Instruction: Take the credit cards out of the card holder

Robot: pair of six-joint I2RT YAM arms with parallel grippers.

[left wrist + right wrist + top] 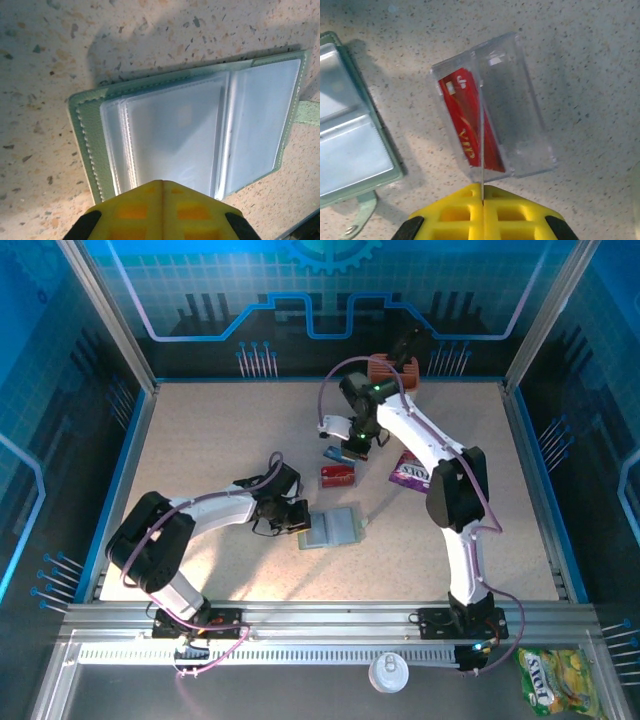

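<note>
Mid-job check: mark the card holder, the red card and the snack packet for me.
card holder (200, 130), left wrist view, on its clear inner sleeve.
red card (337, 477), top external view, middle of its red face.
snack packet (410, 473), top external view, middle of the purple wrapper.

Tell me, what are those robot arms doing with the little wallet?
They're emptying it. The left end effector, fingers together, sits at the edge of the open card holder, whose clear sleeves look empty. The right end effector, also closed, hangs over the red card, which is already out on the table. The blue card is out too, close by.
</note>
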